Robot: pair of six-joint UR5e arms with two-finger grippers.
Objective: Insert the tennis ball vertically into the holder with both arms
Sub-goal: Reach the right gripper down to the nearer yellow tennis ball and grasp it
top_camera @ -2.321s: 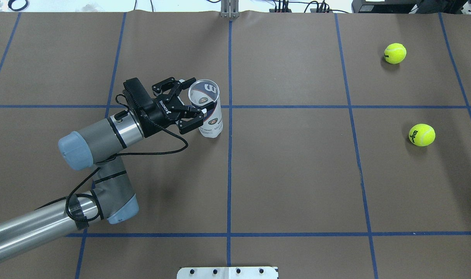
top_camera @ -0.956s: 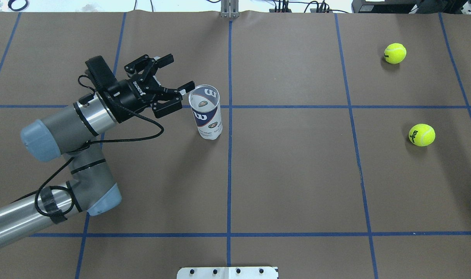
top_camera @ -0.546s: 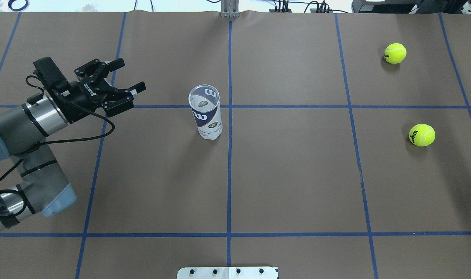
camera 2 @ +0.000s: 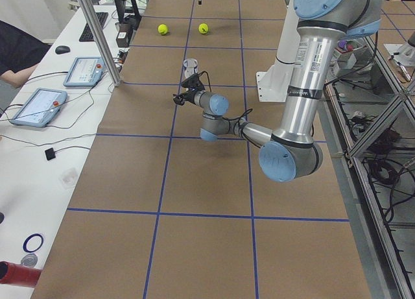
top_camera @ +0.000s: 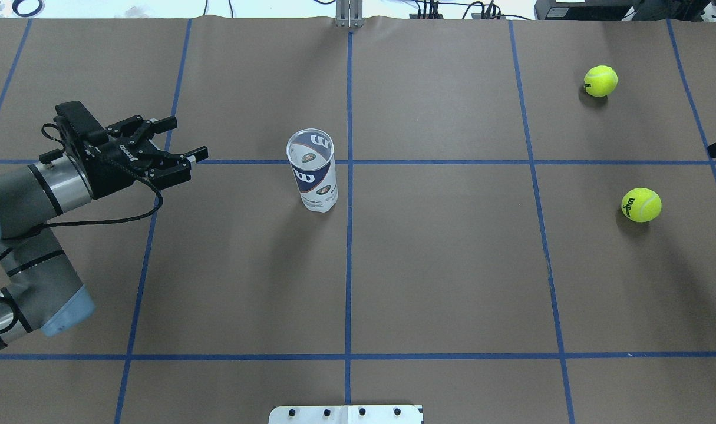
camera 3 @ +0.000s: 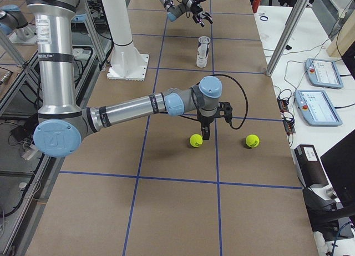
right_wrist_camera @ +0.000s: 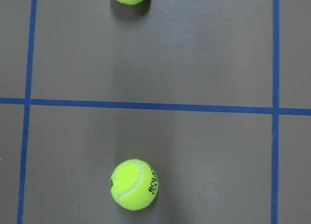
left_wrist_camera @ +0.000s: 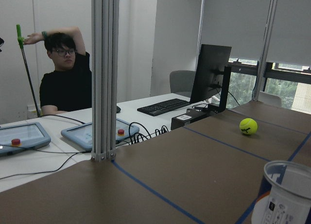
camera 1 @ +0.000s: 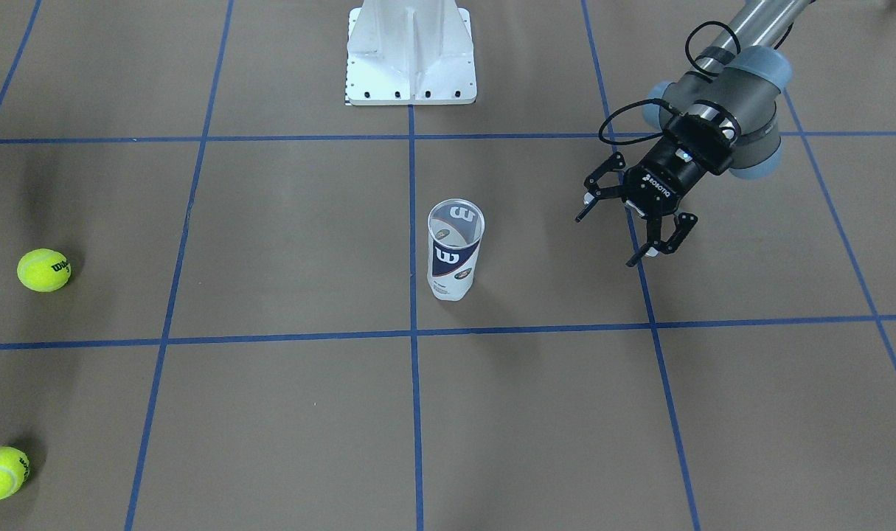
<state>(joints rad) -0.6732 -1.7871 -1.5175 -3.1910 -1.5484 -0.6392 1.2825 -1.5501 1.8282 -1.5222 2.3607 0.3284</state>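
The holder (top_camera: 312,171) is a clear can with a navy-and-white label; it stands upright and empty near the table's middle, and also shows in the front view (camera 1: 455,251) and the left wrist view (left_wrist_camera: 286,195). My left gripper (top_camera: 187,138) is open and empty, well to the holder's left, seen in the front view too (camera 1: 605,241). Two tennis balls (top_camera: 641,205) (top_camera: 600,80) lie at the far right. My right gripper (camera 3: 206,132) points down just above the nearer ball (camera 3: 196,140); it is open. The right wrist view shows that ball (right_wrist_camera: 133,184) below it.
The white pedestal base (camera 1: 411,51) stands at the robot's side of the table. An aluminium post (left_wrist_camera: 104,73) rises at the table's far edge. An operator (left_wrist_camera: 63,83) sits beyond it, with tablets (camera 2: 39,106) on the side desk.
My left gripper, earlier around the holder, has drawn back far to the left, open and empty. The holder stays upright in place. A bit of the right arm has come in at the right edge.
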